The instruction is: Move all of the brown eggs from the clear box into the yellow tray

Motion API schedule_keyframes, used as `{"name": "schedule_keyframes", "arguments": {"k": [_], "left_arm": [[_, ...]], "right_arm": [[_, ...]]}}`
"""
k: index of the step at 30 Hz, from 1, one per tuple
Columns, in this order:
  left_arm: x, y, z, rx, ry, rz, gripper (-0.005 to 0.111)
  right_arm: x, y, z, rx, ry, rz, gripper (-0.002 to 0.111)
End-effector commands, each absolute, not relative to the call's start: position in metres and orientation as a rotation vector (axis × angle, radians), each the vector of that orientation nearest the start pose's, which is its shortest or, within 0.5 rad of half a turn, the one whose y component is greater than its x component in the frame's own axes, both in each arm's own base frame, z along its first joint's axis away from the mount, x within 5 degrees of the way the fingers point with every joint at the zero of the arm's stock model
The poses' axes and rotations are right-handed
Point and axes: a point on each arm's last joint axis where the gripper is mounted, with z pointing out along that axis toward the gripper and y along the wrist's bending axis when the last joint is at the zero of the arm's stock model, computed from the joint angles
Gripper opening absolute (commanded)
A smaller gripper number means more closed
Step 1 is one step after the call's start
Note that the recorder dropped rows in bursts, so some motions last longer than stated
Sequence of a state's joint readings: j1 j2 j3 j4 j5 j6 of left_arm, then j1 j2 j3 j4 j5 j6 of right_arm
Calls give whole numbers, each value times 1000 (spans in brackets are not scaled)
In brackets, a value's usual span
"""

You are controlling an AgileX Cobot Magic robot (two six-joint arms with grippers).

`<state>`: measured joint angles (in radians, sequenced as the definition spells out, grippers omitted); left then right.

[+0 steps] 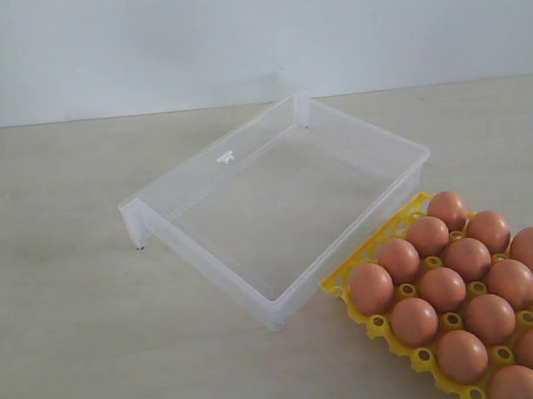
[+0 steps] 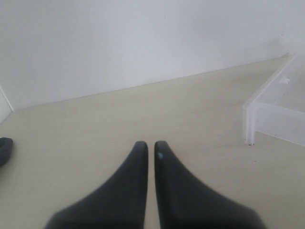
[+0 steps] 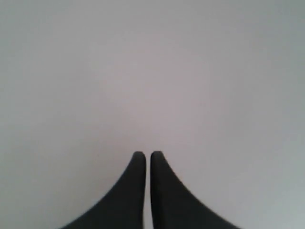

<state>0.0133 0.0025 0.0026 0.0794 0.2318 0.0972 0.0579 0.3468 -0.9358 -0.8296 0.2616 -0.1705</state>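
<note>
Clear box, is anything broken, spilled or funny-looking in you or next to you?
Nothing looks wrong. The clear box is empty and uncracked, sitting slantwise on the table. The brown eggs in view all look whole, each in its own cup of the yellow tray, and nothing is spilled.

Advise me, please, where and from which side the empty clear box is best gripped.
Probably pinch the box by its thin long wall on the open-table side, straight down from above. It sits open side up and empty, so one finger fits inside, one outside, away from the eggs in the tray.
</note>
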Motion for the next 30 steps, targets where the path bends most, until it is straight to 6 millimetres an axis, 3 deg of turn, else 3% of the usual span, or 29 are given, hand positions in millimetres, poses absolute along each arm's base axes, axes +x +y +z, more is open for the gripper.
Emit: {"name": "schedule_keyframes", "arguments": {"k": [1,4,6,13,20,23,26,30], "left_arm": [[56,2,193,121,1706,145,4],[56,2,193,121,1706,145,4],[56,2,193,121,1706,145,4],[56,2,193,121,1706,145,4],[56,2,193,121,1706,145,4],[56,2,193,121,1706,145,4],[56,2,193,121,1706,145,4],[56,2,193,121,1706,145,4]], "right_arm": [[9,-14,469,-442,1071,-910,0],[9,-11,467,-320,1115,-639,0],[10,-12,463,-269,1169,-550,0],[14,-20,441,-213,1435,-525,0],[7,-18,446,-205,1362,-491,0],[18,-12,439,-229,1291,-457,0],[36,-5,414,-216,1246,-336,0],[65,3,341,-171,1334,-121,0]]}}
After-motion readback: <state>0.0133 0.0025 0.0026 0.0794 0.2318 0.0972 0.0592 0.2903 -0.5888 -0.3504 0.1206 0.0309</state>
